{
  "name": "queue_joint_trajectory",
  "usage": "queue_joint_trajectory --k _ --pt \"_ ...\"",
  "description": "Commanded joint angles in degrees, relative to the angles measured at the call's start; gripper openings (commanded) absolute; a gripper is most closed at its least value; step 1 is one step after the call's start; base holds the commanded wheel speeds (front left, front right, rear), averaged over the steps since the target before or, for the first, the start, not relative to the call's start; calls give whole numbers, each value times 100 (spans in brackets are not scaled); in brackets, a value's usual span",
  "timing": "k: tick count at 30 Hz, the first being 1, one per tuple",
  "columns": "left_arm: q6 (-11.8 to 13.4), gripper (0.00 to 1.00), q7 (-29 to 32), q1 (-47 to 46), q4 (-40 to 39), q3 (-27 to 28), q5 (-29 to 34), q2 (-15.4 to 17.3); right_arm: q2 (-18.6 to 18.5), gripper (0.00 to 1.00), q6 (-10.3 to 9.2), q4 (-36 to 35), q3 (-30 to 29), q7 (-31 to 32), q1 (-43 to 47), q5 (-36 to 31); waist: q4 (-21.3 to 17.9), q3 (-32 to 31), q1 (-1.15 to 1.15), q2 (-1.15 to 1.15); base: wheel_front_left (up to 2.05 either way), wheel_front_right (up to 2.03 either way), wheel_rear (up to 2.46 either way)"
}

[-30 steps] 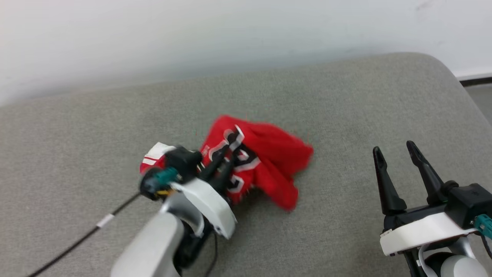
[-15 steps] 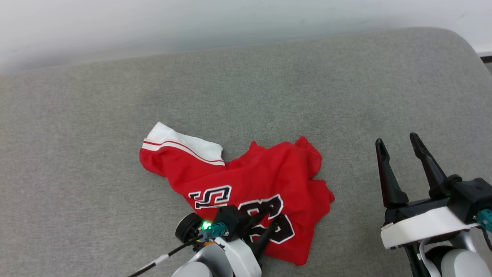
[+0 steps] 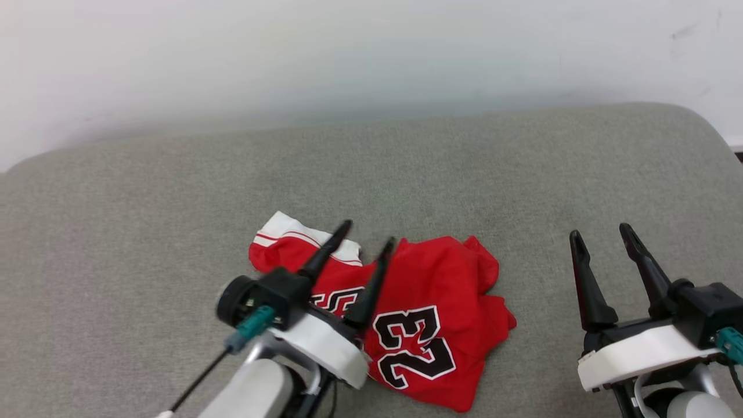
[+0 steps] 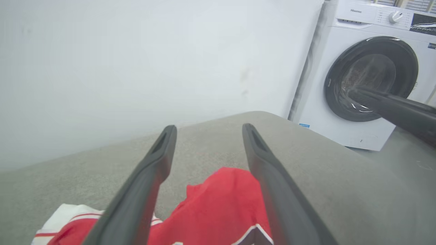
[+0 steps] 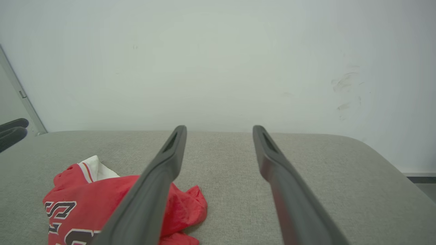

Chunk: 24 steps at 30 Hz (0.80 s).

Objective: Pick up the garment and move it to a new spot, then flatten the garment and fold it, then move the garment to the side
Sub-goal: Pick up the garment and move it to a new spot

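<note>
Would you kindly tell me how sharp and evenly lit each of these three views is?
Head view: soft, even light, the shirt and its numerals crisp. Left wrist view: the left gripper softens toward the lens, and the washing machine leans from wide-angle distortion. Right wrist view: the right gripper blurs near the bottom edge; the wall is evenly lit.

Left tool (image 3: 370, 231), right tool (image 3: 599, 230): agape

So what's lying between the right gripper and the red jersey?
Only bare grey cushion. In the head view, a strip of it separates the right gripper from the jersey, and the two are not touching.
</note>
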Motion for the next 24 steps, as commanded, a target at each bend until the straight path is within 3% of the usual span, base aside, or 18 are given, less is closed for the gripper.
queue_joint_trajectory --k 1,13,18,24 --pt "101 100 -44 105 -36 145 -58 60 5 100 -2 13 -14 30 94 20 67 -108 0 0 0 0 0" --pt "775 100 -162 1041 -168 1445 -315 550 5 100 -2 10 -150 63 576 159 187 -468 0 0 0 0 0" --pt "880 100 -170 1487 -264 1809 -350 761 5 100 -2 -8 -149 72 624 183 183 -516 0 0 0 0 0" --pt "858 100 -171 1676 -415 1855 -276 846 5 100 -2 -39 -163 104 677 184 219 -512 0 0 0 0 0"
